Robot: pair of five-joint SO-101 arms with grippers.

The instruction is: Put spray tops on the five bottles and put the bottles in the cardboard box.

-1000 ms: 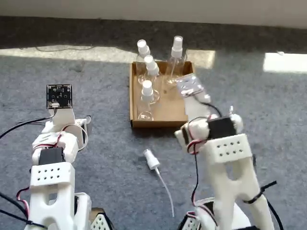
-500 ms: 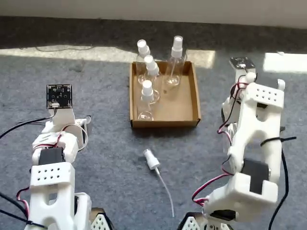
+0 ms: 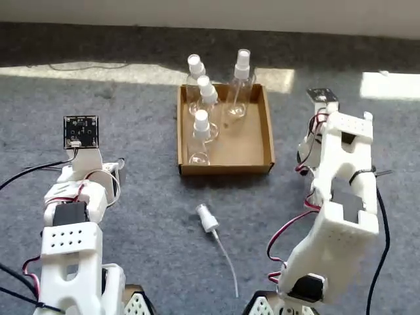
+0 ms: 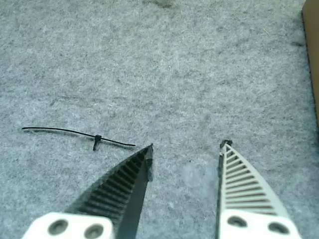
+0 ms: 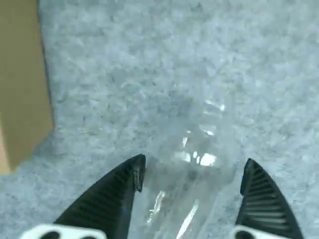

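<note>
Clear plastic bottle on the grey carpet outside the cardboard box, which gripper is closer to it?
Right. The right gripper has open fingers flanking the clear plastic bottle; the left gripper hangs open over grey carpet across the cardboard box from it.

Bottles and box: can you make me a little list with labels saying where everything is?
Box: on the carpet, between the arms
Capped bottles: four, standing in the box
Fifth bottle: clear, on the carpet beside the box
Loose top: lying on the carpet in front of the box
Right gripper: open, around the fifth bottle
Left gripper: open, over bare carpet
</note>
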